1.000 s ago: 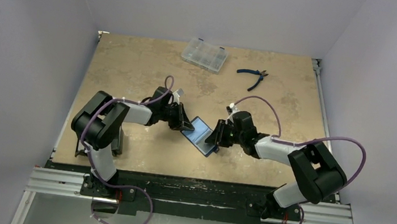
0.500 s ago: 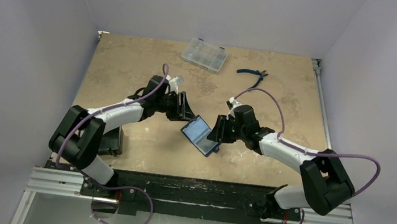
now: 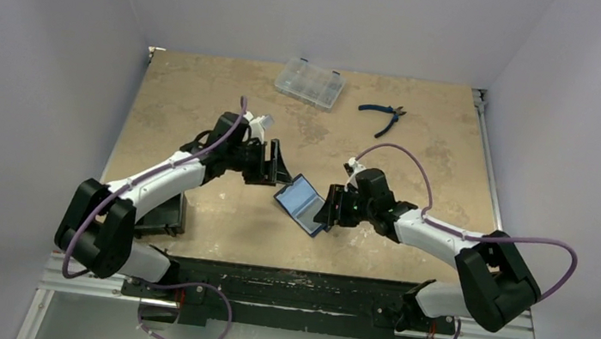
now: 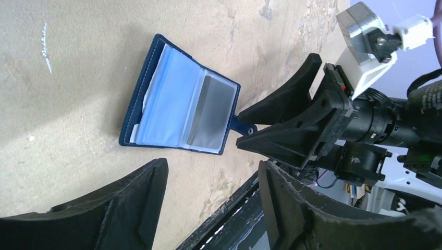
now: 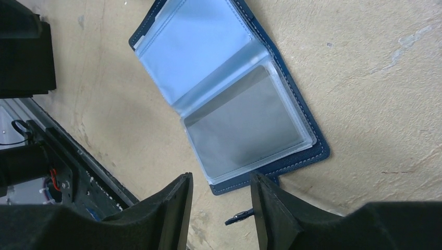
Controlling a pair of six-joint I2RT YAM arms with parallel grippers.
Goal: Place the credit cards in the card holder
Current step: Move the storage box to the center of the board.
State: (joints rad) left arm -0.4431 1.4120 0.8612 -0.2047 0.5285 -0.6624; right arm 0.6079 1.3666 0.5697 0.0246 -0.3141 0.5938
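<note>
**Card holder lies open between two spread grippers**

The navy card holder (image 3: 302, 202) lies flat and open on the tan table (image 3: 202, 97), roughly midway between the two arms, with its clear plastic sleeves facing up. One sleeve on the half nearer the right arm holds a grey card (image 5: 245, 125). The other visible sleeve looks pale blue, and whether it holds a card cannot be told.

The left gripper (image 3: 277, 167) is raised well above the table, near the holder's far-left edge. Its fingers are spread wide with nothing between them, and it is not touching the holder. The right gripper (image 3: 328, 208) is at the opposite edge, also parted and gripping nothing. The holder's snap tab (image 5: 241, 214) pokes out toward the gap between its fingertips.

Well apart, near the far edge of the table, sit a clear compartment case (image 3: 309, 82) and blue-handled pliers (image 3: 383, 115).
</note>
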